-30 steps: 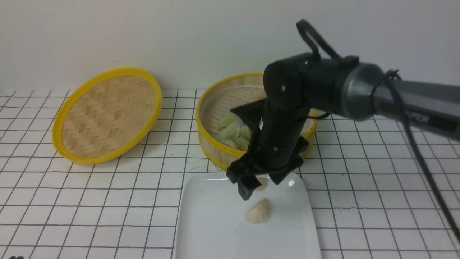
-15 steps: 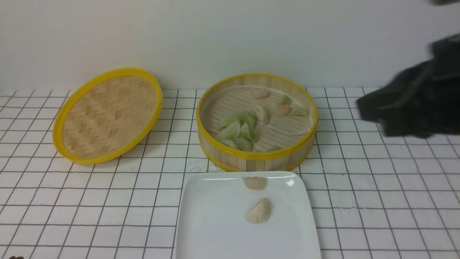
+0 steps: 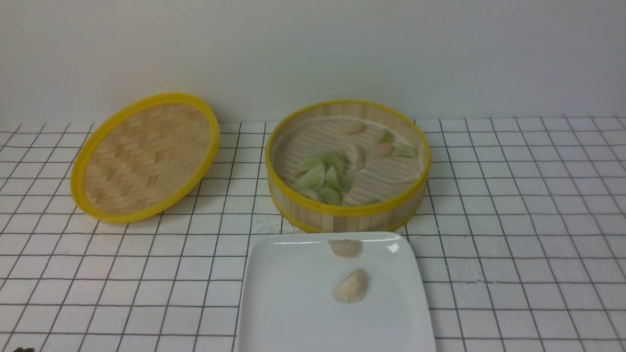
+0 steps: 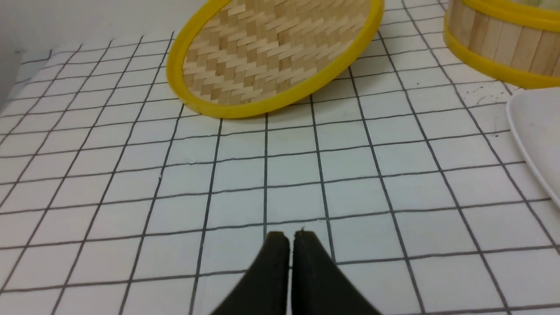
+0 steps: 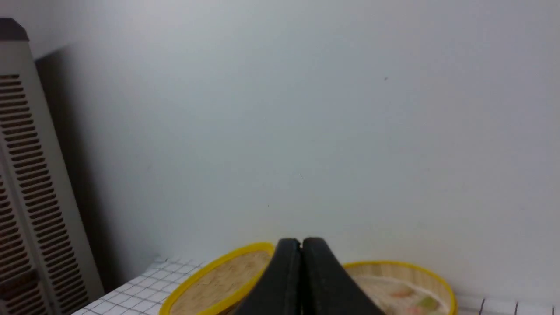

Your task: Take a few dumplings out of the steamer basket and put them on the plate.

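Observation:
The steamer basket (image 3: 348, 218) stands at the middle back and holds three cream-pink dumplings (image 3: 353, 127) beside several pale green ones. The white plate (image 3: 288, 298) lies in front of it with two dumplings (image 3: 351, 286) on it. Neither arm shows in the front view. My left gripper (image 4: 290, 236) is shut and empty, low over the tiled table left of the plate (image 4: 536, 131). My right gripper (image 5: 301, 241) is shut and empty, raised and pulled back, with the basket (image 5: 407, 284) far beyond it.
The flat woven lid (image 3: 146, 154) leans tilted at the back left; it also shows in the left wrist view (image 4: 271, 52) and the right wrist view (image 5: 218, 280). A grey slatted panel (image 5: 26, 175) stands against the wall. The table is white with a black grid.
My right arm, which hung over the plate's far edge a second ago, has swung away to the right and left the front view. A second dumpling lies on the plate where the gripper was.

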